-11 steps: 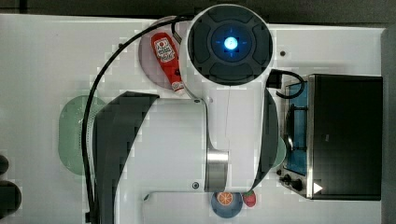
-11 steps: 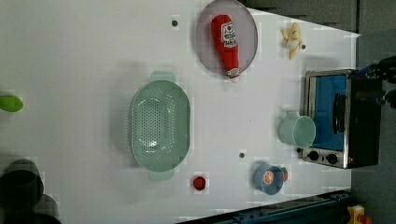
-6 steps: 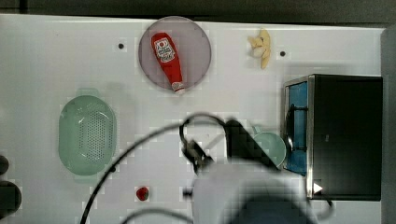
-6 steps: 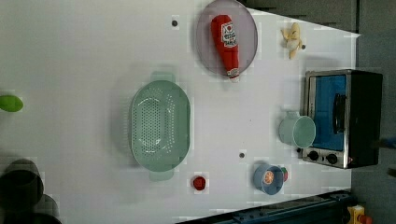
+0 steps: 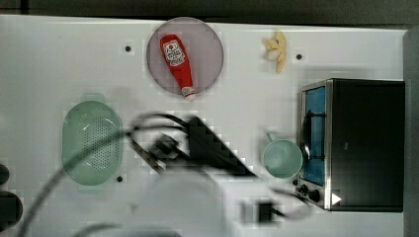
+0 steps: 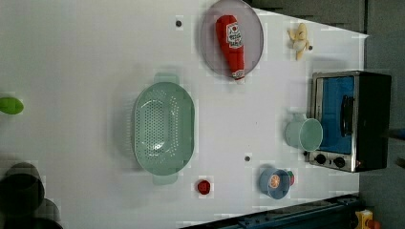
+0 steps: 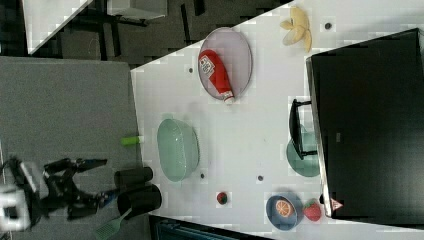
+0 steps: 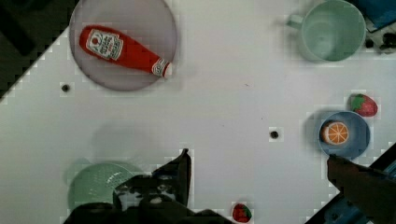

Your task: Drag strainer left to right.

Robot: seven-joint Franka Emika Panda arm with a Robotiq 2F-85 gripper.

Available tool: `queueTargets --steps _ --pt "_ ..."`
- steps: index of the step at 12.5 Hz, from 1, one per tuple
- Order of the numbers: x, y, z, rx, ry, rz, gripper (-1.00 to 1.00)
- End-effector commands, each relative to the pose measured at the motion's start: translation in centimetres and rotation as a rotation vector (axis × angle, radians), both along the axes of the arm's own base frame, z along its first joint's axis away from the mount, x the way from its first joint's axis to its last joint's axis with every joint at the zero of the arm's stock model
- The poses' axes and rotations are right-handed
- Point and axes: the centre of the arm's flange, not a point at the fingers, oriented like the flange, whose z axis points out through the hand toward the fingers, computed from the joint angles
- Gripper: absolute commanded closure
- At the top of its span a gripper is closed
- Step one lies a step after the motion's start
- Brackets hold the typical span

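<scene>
Swinging from above the grey plate (image 5: 185,55), the wide-open gripper (image 8: 261,172) nears the untouched strainer (image 5: 92,143).

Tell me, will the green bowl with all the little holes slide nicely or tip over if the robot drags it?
The pale mint-green oval plastic strainer sits upright on its broad base, so it probably slides rather than tips. It looks like thin, holed plastic, likely light and stiff. The smooth white table should let it glide, perhaps swivelling if pulled by one end tab.

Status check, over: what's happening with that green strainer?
Fingers open, empty. Pale mint-green oval plastic strainer untouched, at left view's left-centre. Round mint-green mug sits off to its right.
</scene>
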Motion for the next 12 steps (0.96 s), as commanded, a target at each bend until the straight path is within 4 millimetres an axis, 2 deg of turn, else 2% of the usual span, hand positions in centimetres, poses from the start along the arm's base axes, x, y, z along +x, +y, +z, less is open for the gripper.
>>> queueTargets --steps 1,4,7,9,12 --pt "2.1 10.6 -7.8 -0.039 0.095 0.03 -1.0" --pt "3.3 18.5 -13.6 -0.02 0.089 -0.09 -1.0" --pt "4.0 24.2 -20.3 0.031 0.125 -0.274 -1.0" --pt "4.2 26.5 -24.8 0.055 0.164 -0.423 -1.0" --pt "4.5 28.1 -31.3 0.035 0.187 -0.656 -1.0"
